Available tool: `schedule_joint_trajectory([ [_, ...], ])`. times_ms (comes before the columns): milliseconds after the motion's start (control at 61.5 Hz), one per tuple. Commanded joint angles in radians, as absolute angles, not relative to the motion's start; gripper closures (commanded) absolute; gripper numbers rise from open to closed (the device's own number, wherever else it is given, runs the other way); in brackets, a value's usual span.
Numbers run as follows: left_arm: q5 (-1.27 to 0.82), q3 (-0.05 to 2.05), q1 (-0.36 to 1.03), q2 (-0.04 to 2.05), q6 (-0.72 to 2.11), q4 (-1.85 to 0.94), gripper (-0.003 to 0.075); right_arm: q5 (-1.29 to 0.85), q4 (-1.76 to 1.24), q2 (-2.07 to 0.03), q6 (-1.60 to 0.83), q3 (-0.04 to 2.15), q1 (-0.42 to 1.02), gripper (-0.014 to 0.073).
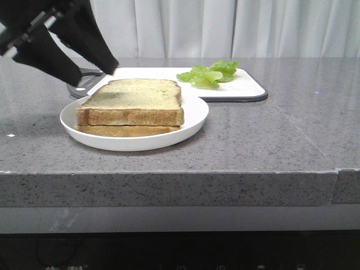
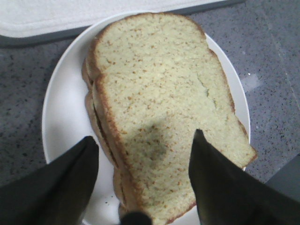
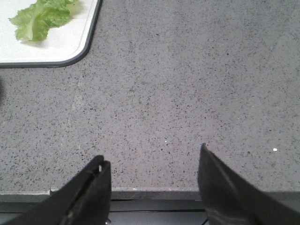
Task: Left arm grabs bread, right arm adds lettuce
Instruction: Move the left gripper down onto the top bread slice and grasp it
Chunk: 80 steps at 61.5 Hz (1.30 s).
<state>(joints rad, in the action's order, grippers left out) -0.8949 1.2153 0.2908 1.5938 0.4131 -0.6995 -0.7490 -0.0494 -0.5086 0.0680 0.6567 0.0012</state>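
The bread point(image 1: 132, 98) is the top one of two stacked slices on a white plate point(image 1: 191, 118). Its speckled yellow face fills the left wrist view point(image 2: 164, 93). My left gripper point(image 1: 94, 73) is open and empty, hovering above the left end of the plate. In the left wrist view point(image 2: 144, 138) its fingers stand either side of the bread's near end without touching it. The lettuce point(image 1: 209, 73) lies on a white tray point(image 1: 247, 90) behind the plate and also shows in the right wrist view point(image 3: 40, 18). My right gripper point(image 3: 152, 154) is open and empty over bare counter near its edge.
The lower slice point(image 1: 124, 130) lies under the bread, its face hidden. The tray has a dark grey rim point(image 3: 89, 42). A dark grey object point(image 1: 79, 90) lies behind the plate's left side. The grey stone counter ends at a front edge point(image 1: 180, 174).
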Motion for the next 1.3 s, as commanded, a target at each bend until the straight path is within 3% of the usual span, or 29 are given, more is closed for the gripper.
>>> schedule_joint_trajectory([
  [0,-0.881,1.257,0.299,1.586,0.398,-0.733,0.0303,-0.691,-0.042,-0.518,0.064,0.684,-0.003,0.0155],
  [439,-0.881,1.257,0.299,1.633,0.398,-0.762,0.0307,-0.701,-0.042,-0.518,0.064,0.684,-0.003,0.0155],
  [1024,-0.899,1.257,0.299,1.633,0.398,-0.76,0.0739,-0.708,-0.042,-0.518,0.064,0.684,-0.003,0.0155],
  [1285,-0.956,1.288,0.297,1.612,0.398,-0.76,0.0741,-0.708,-0.042,-0.518,0.064,0.684,-0.003,0.0155],
])
